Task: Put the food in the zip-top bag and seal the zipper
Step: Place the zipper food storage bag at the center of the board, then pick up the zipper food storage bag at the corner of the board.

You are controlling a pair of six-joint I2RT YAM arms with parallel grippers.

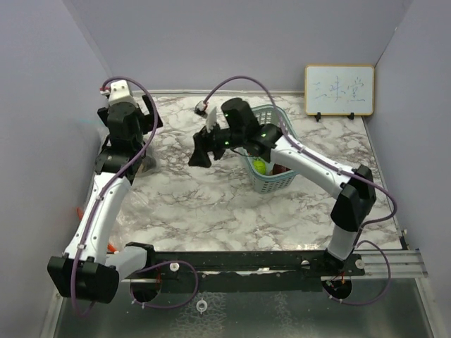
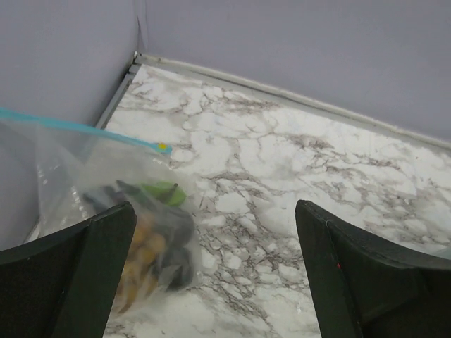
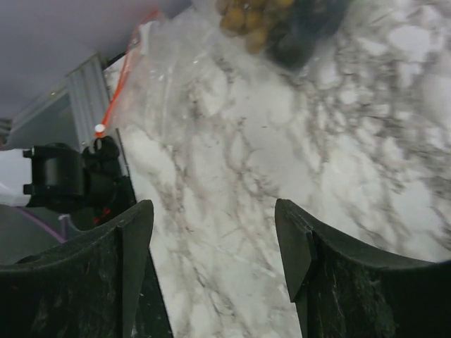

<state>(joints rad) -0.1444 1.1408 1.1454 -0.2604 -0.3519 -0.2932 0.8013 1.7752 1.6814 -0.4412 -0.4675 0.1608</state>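
Left fingers [image 2: 77, 274] and right fingers [image 3: 84, 274] gape, holding nothing. Zip-top bag [image 2: 63, 165] runs off-frame; tan berry cluster [image 2: 144, 250] and dark grape bunch [image 2: 180, 246] blur through plastic, partly behind one finger.

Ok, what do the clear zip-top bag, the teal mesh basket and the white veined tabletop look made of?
The clear zip-top bag: thin soft plastic film, glossy; it crinkles and the food shows through. The teal mesh basket: probably moulded plastic, with an open grid wall. The white veined tabletop: marble look, smooth; real stone or printed laminate, cannot tell.
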